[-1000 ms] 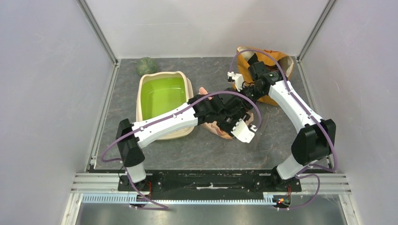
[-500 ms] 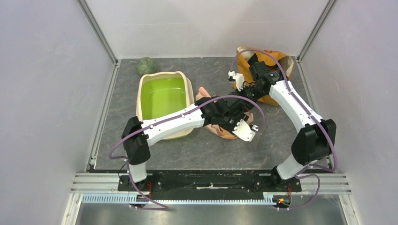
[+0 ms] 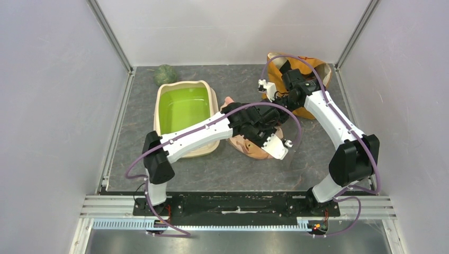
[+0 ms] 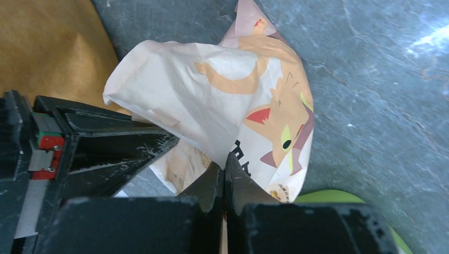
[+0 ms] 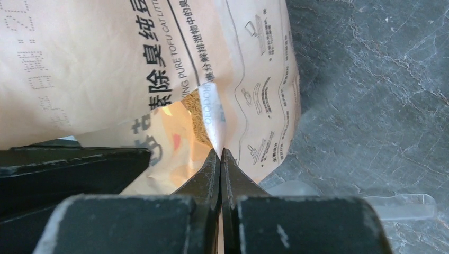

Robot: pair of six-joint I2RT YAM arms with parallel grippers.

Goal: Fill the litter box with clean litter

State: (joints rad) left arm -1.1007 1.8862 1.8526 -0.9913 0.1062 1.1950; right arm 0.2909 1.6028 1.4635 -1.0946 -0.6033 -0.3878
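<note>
Grey stone-pattern table between pale walls; right of box, left claw and right claw pinched shut on bag.

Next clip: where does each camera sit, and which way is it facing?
Top external: above and behind the arm bases, facing down at the table; both arms and the litter box show.
Left wrist: on the left arm, facing down its shut left gripper onto the cat-print bag.
Right wrist: facing down its shut right gripper onto the bag's text side.
Shared: both wrist views see that bag.
</note>
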